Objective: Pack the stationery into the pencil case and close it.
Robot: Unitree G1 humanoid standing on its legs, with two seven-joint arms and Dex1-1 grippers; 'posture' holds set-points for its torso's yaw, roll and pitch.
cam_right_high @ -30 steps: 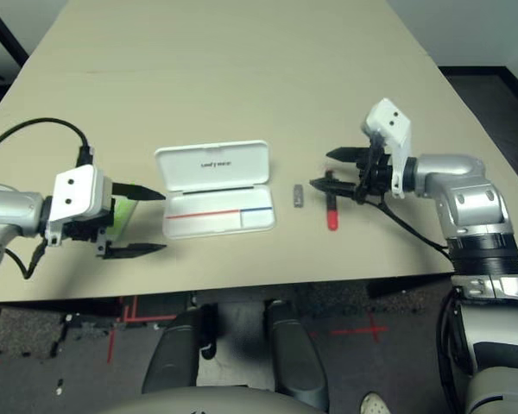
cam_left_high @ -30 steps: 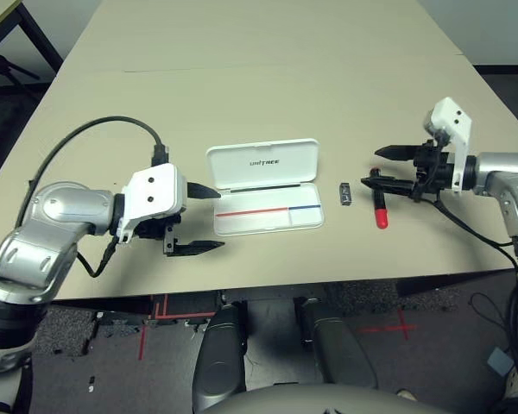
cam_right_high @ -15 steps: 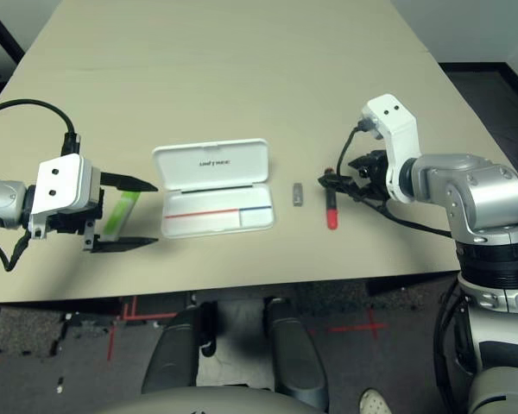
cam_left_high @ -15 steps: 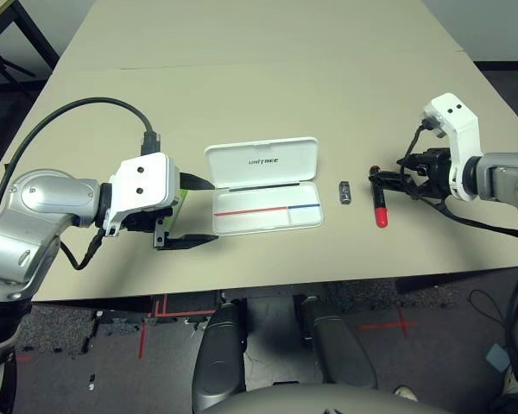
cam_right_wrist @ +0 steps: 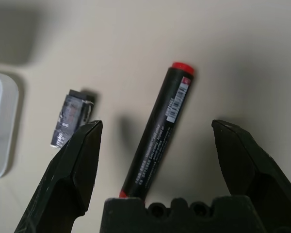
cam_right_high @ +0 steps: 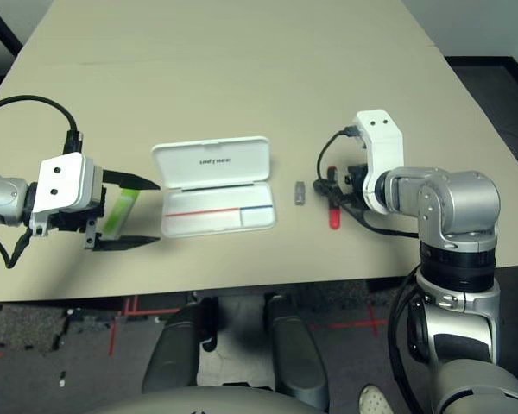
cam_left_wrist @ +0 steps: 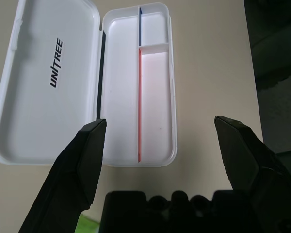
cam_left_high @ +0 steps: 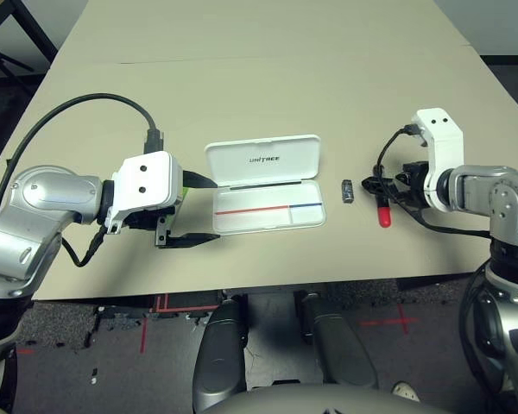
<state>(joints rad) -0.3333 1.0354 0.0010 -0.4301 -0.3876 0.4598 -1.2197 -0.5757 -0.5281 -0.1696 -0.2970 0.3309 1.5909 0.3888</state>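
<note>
A white pencil case (cam_left_high: 263,184) lay open near the front edge of a beige table (cam_left_high: 268,78), its lid, lettered "UNITREE", folded flat behind a tray divided by a thin red-and-blue line. Nothing lay in the tray. To its left the robot's left pincer (cam_left_high: 194,210) hovered with both black fingers spread wide and holding nothing, pointing toward the case; seen from the left wrist, the fingers framed the near end of the open case. A light-green highlighter (cam_right_high: 117,211) lay on the table between those fingers, below the pincer, just beside the case's left end. On the other side of the case, a small dark grey oblong piece (cam_left_high: 347,191) rested on the table a little apart from the tray's right end, and a red-and-black marker (cam_right_wrist: 157,133) lay just beyond it, apart from it. The right pincer (cam_right_wrist: 157,141) hung over that marker, its fingers spread to either side of the barrel without touching it.
</note>
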